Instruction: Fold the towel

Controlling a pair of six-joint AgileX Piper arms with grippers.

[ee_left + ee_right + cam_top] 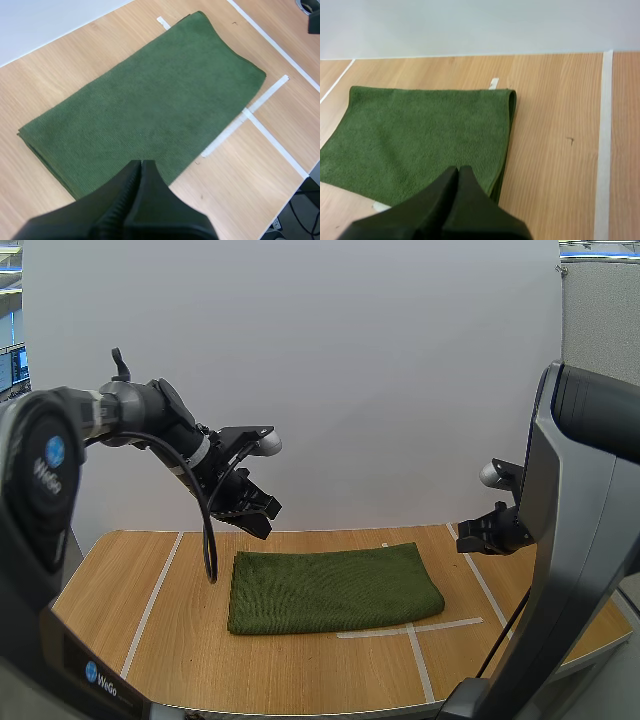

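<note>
Left gripper [262,521] and right gripper [468,540] hover clamped together, empty. The towel [335,588] lies folded. Descend like that and they'd push, not grip, rumpling the layers.

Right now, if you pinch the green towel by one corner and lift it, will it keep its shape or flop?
Probably flops: the towel lies folded in soft layers, so a corner pinch would likely let them fall open. It looks thin, so probably light. Pushed, it may bunch rather than slide on the wooden table.
</note>
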